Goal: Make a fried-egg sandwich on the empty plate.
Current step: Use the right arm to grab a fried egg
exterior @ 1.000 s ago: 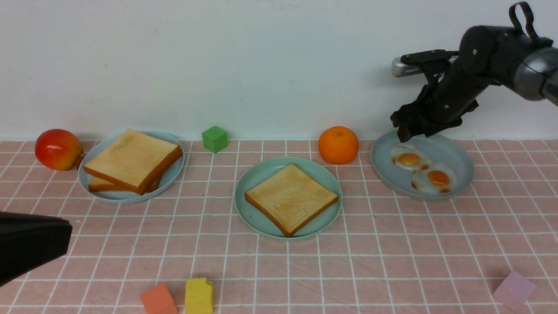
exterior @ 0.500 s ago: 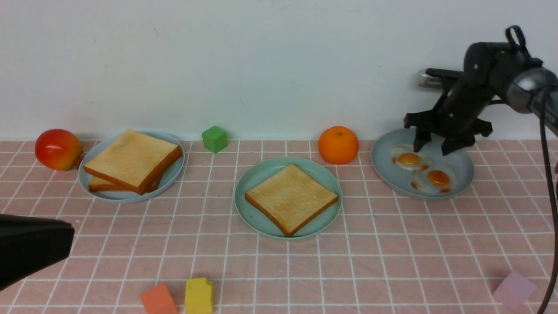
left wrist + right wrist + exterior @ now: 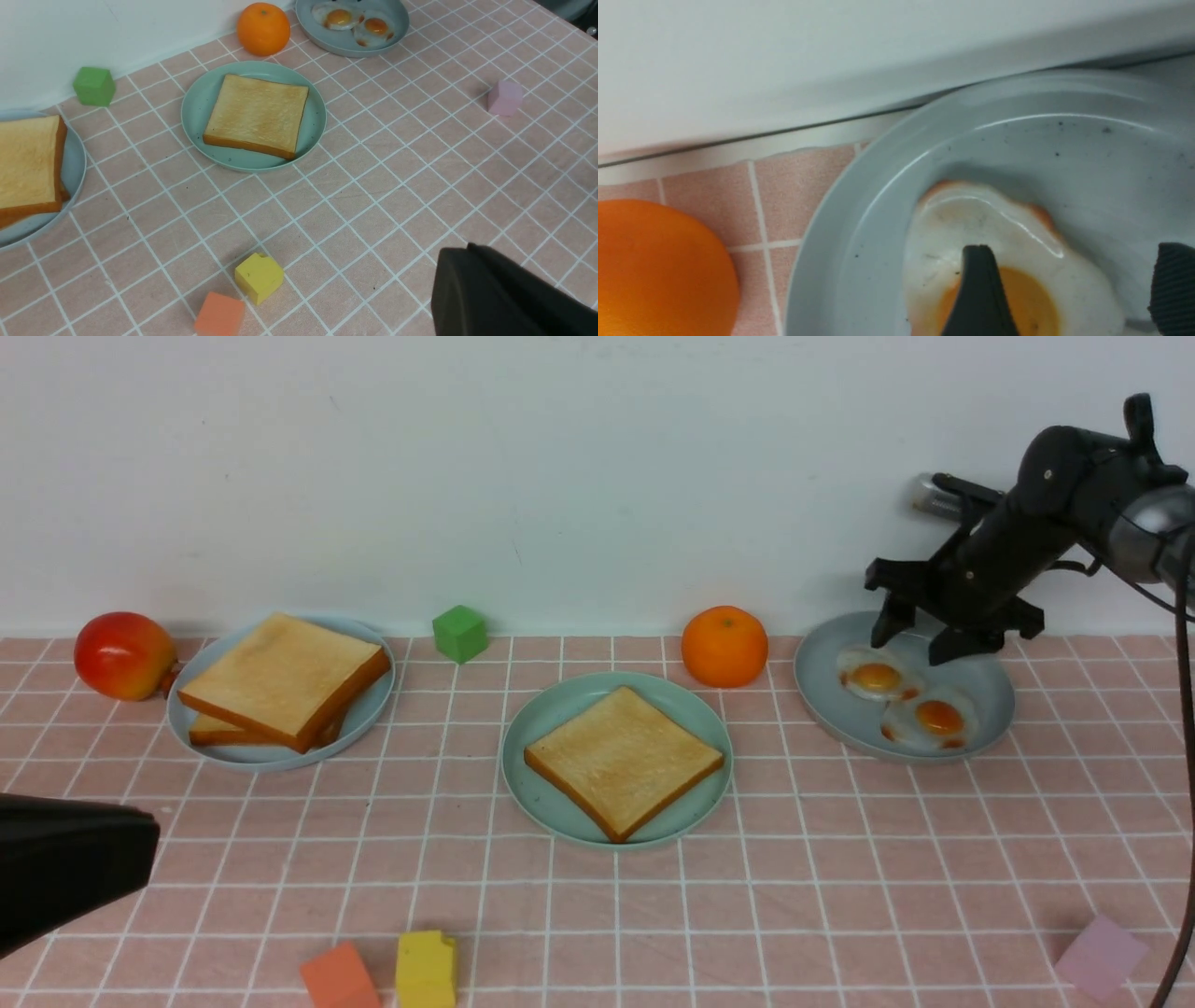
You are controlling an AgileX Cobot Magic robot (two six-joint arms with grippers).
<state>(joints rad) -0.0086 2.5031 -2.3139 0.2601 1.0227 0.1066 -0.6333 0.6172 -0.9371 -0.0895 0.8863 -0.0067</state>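
Mint-green plate at the middle of the pink tiled table, carrying a single golden toast slice with dark crust, laid flat, corners turned diamond-wise in the front view. No egg on that slice and no second slice over it, so no sandwich assembled there yet.

To the right, near the wall: grey-blue plate with two fried eggs side by side, the farther egg and the nearer egg, edges touching or nearly so. Right gripper poised low over the far side of that plate, fingers spread wide apart and gripping nothing. In the right wrist view, one finger over the yolk of the farther egg, the other beyond that egg's edge over bare plate. Contact with the egg: cannot tell.

Left gripper high over the near left of the table, well apart from every plate, fingers closed and empty.

Round orange between the two plates, just beside the grey-blue rim. On the left, pale blue plate holding two stacked toast slices. Red-and-yellow fruit just beside it. Green cube by the wall. Orange block and yellow block side by side at the near edge. Pink block at the near right.
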